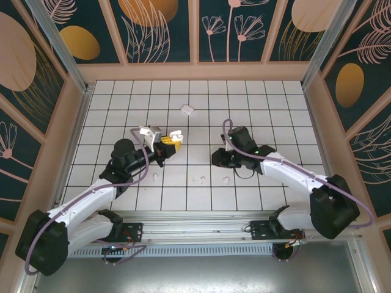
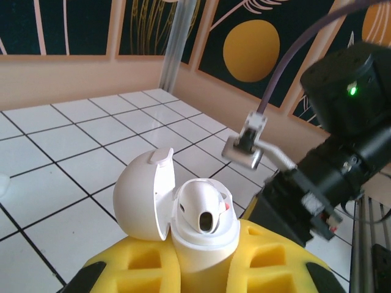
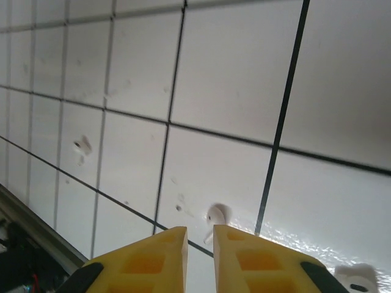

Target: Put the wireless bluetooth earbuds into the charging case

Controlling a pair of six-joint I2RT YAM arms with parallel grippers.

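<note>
A: Flower walls (image 1: 153,30), white-tiled worktop (image 1: 244,97). What step is this?
B: Picking up an earbud (image 3: 215,215), I think. It lies near the worktop's near edge, just ahead of the right pincer (image 3: 200,244), spread a little, holding nothing.
A: And the left pincer (image 2: 204,268)?
B: It pinches the open charging case (image 2: 198,210), over the left half. Next the right one must slide around the earbud and squeeze gently.

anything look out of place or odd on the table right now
Nothing looks damaged. Scattered loose on the tiles by the arms lie a left earbud, middle earbud and right earbud. A spare white case sits alone farther back. The left gripper holds the charging case, lid open.
</note>
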